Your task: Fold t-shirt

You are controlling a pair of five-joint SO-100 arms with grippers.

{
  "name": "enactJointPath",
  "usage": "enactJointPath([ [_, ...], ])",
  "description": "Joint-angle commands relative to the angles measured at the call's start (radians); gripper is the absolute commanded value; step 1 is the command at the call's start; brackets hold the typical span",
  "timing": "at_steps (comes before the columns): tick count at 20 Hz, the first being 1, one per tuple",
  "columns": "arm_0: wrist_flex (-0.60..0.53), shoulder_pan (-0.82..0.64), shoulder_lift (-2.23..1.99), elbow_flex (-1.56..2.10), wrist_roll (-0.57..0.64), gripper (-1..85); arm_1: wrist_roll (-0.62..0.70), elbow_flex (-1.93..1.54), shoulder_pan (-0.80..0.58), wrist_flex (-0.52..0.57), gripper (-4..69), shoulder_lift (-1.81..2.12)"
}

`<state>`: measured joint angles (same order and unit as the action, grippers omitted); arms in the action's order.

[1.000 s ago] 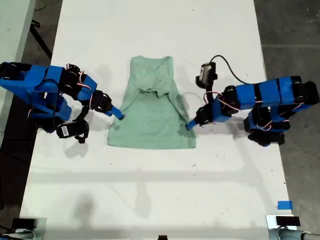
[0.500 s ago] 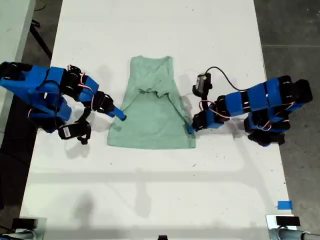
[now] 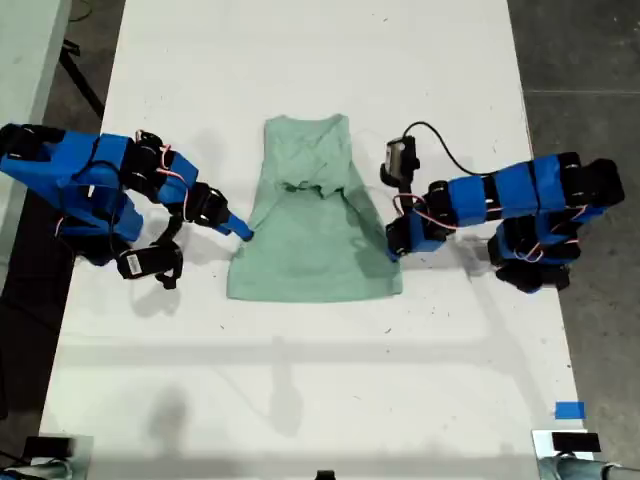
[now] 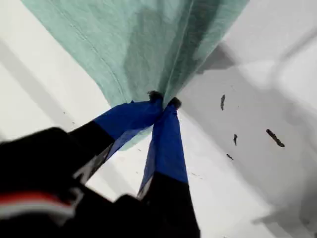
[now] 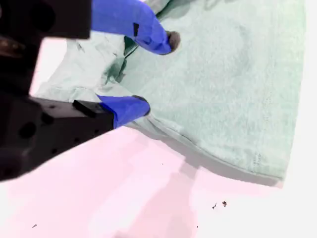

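My first gripper (image 4: pixel 162 103) pinches the shirt (image 3: pixel 315 225) edge for lifting into a fold; my second gripper (image 5: pixel 153 74), jaws spread, straddles the opposite edge.

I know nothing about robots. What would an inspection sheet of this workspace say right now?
Surface: white table, a few dark specks.
Job's things: mint-green t-shirt lies flat, both sleeves folded inward.
Clutter: blue tape piece near the exterior view's lower right corner.
Hands: my first hand is closed, pinching the shirt's edge; my second hand is open, straddling the opposite edge.
Cables: black cable loops above the arm on the exterior view's right; thin red and white wires along both arms.
Surroundings: grey floor around the table.
People: nothing seen.
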<state>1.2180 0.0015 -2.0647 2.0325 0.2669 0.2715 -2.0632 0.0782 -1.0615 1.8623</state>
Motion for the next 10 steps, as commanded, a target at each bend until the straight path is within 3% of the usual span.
enactJointPath([
  [1, -0.023, 0.026, -0.005, -0.018, -0.011, 19.9, -0.015, 0.287, 0.021, -0.147, -1.0, -0.020],
  [7, -0.018, 0.028, -0.014, -0.023, -0.011, 19.8, -0.072, 0.831, 0.037, -0.236, -1.0, -0.495],
  [10, -0.014, 0.029, -0.014, -0.021, -0.011, 19.8, -0.101, 0.997, 0.040, -0.216, -1.0, -0.630],
])
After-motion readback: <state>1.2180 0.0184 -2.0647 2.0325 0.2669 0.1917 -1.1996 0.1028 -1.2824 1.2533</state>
